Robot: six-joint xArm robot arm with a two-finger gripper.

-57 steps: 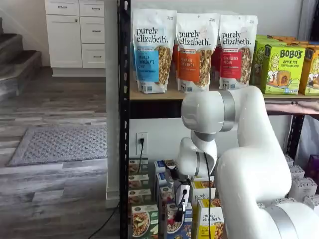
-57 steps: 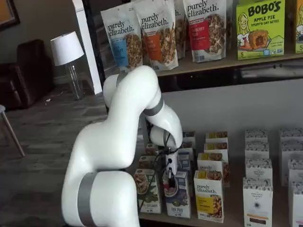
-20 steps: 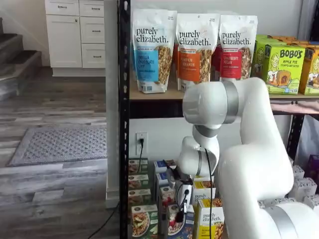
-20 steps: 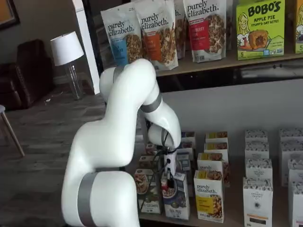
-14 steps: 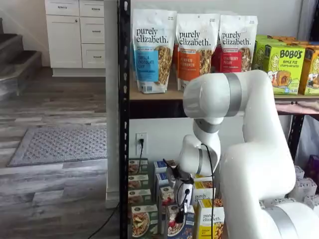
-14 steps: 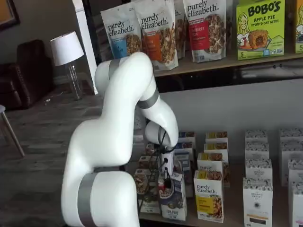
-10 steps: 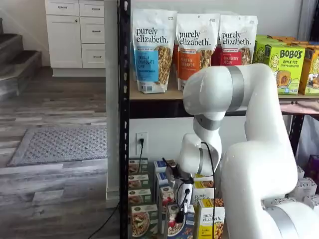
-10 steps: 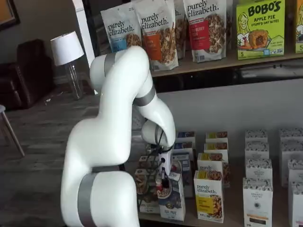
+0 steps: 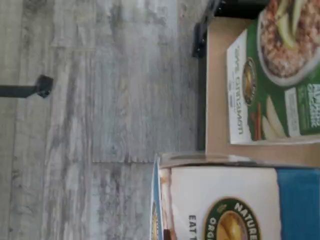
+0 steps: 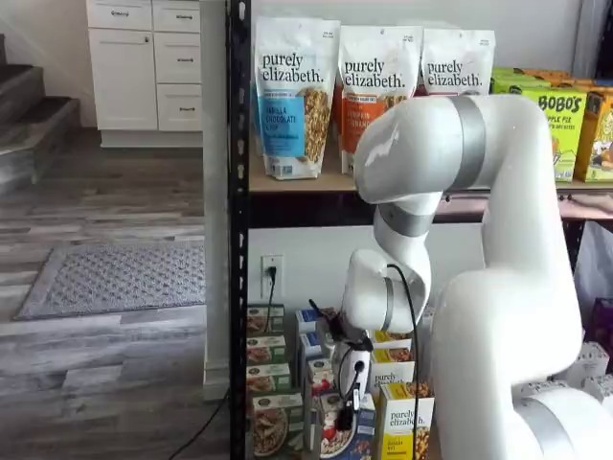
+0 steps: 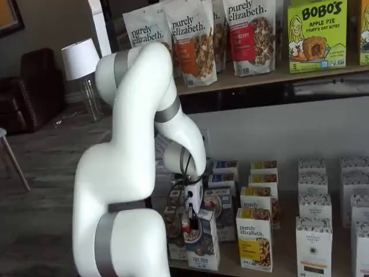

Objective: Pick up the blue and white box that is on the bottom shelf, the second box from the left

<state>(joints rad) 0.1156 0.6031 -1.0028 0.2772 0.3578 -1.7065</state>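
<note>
Shelf (image 11: pixel 277 78) bags (image 11: pixel 249 34) — "purely elizabeth."

The shelves are viewed from the front by two fixed cameras, the white arm (image 10: pixel 498 287) between; the box rows are shared. The blue and white box (image 9: pixel 225 200) is seen close by the sideways-turned wrist view.

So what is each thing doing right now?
tool: shut on the blue and white box.
blue and white box: held at its top, pulled forward out of its row.
green box: upright on the bottom shelf.
yellow box: upright, untouched.
granola bags: standing on the upper shelf.
</note>
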